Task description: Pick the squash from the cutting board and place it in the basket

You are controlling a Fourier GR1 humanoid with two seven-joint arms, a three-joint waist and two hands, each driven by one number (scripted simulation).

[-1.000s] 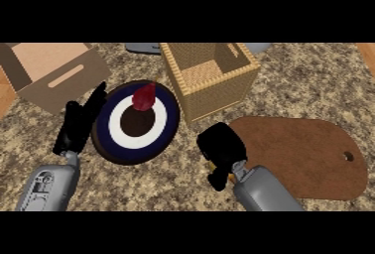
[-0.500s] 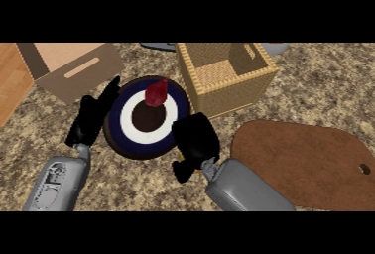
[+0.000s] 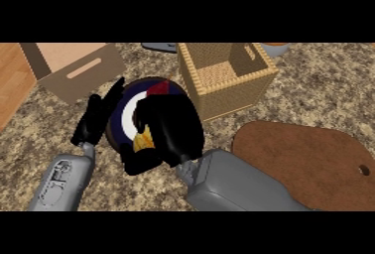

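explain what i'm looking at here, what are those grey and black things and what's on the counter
It's one picture, taken as from a humanoid robot's head looking steeply down at a kitchen counter. The grey tubes are its forearms, the black shapes its hands. The left hand rests open beside a dark blue plate. The right hand is curled over that plate; the yellow-orange bit at its edge is probably the squash it holds. Also on the counter: a wicker basket, a brown cutting board and a cardboard box.
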